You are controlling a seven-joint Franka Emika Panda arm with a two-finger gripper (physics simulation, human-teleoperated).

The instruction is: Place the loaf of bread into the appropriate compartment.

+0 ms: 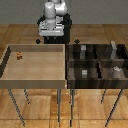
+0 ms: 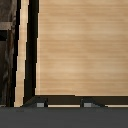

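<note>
Bread loaf (image 1: 19, 56) lay on the floor of the light wooden tray (image 1: 35, 80), close to the wall at the exterior view's left and far from the dark four-cell bin (image 1: 71, 70). The cell with the low grey cube (image 1: 85, 73) held no loaf. Gripper (image 1: 50, 31) hung high behind the tray, well apart from the loaf; fingers were open. Fingertips (image 2: 39, 104) appeared over the tray's rim in the wrist view.
</note>
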